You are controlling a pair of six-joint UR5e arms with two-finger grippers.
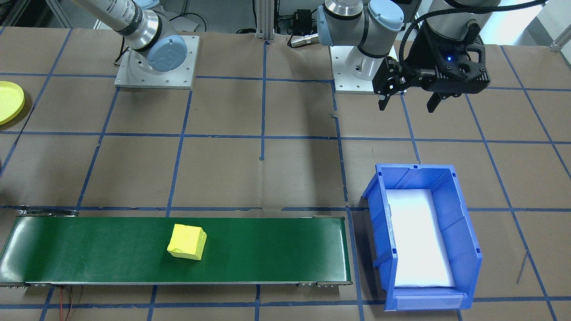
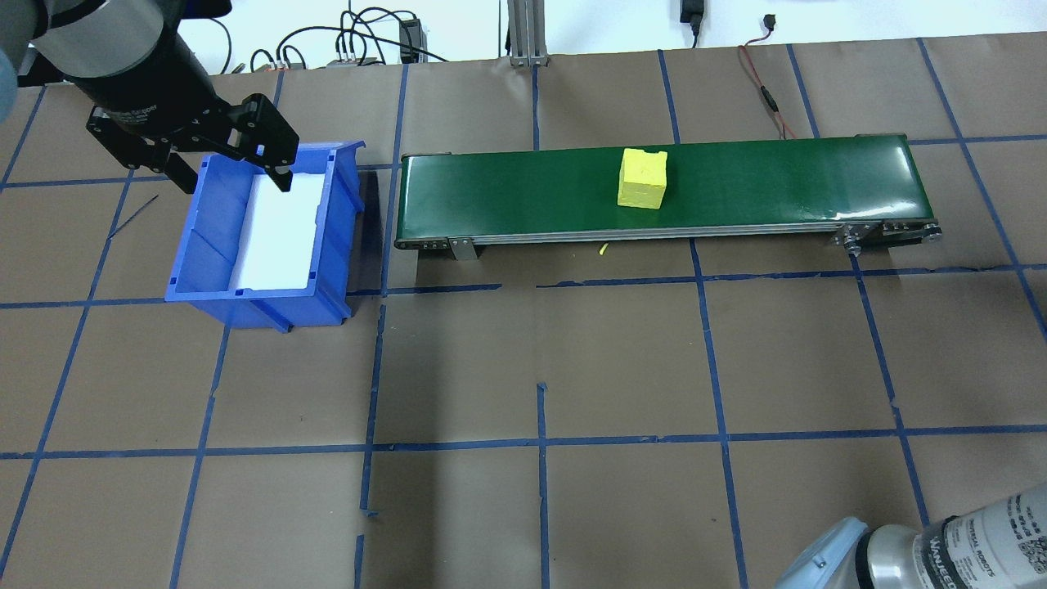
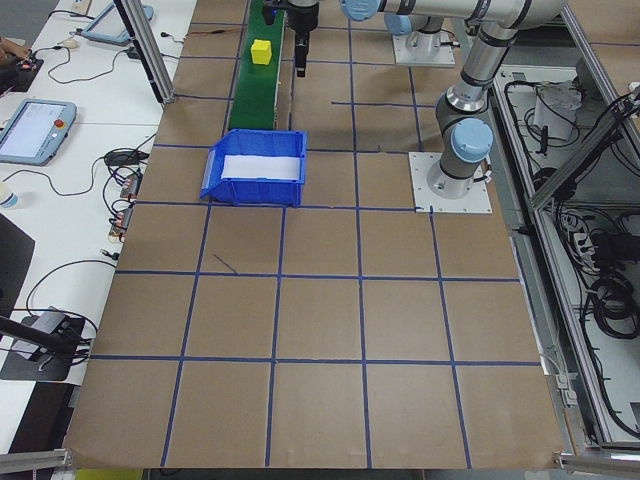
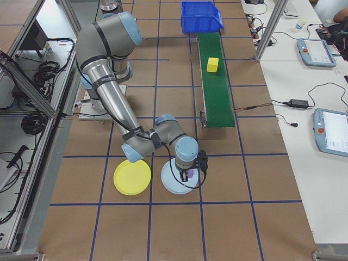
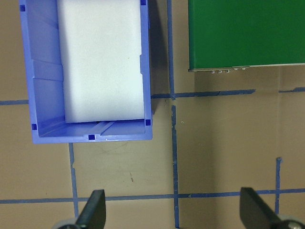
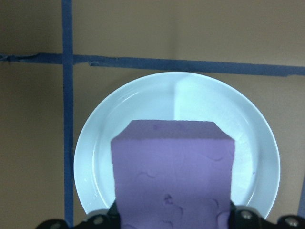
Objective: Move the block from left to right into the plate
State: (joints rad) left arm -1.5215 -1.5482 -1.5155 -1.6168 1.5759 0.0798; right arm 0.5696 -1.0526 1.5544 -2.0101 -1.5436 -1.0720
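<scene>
A purple block (image 6: 172, 171) sits between the jaws of my right gripper (image 6: 172, 220), which is shut on it. It hangs over a pale blue plate (image 6: 250, 143), beside the yellow plate (image 4: 132, 178) on the brown table. The yellow plate (image 1: 9, 101) also shows at the edge of the front view. A yellow block (image 2: 642, 177) rests on the green conveyor belt (image 2: 777, 176), apart from both grippers. My left gripper (image 2: 233, 176) hangs open and empty high above the table near the blue bin (image 2: 204, 249).
The blue bin (image 1: 464, 232) has a white pad inside and stands off the belt's end (image 1: 267, 249). The left wrist view shows the bin (image 5: 45, 71), the belt's corner (image 5: 243, 33) and taped brown table below the open fingers (image 5: 94, 210).
</scene>
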